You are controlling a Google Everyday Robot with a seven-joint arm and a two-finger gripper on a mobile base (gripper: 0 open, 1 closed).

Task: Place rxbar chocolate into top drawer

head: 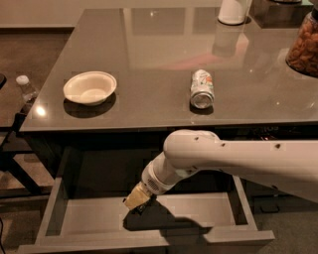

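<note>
The top drawer (84, 221) stands pulled open below the table's front edge, with its flat pale-grey bottom showing. My gripper (135, 201) is down inside the drawer, left of its middle, at the end of the white arm (233, 158), which reaches in from the right. It casts a dark shadow on the drawer bottom. A small dark shape sits right under the gripper's tip. I cannot tell whether that is the rxbar chocolate, and I see it nowhere else.
On the grey table (149, 54) lie a silver-green can (201, 88) on its side and a white bowl (90, 88). A jar of nuts (304, 44) and a white container (233, 10) stand at the back right. A water bottle (26, 89) is off the left edge.
</note>
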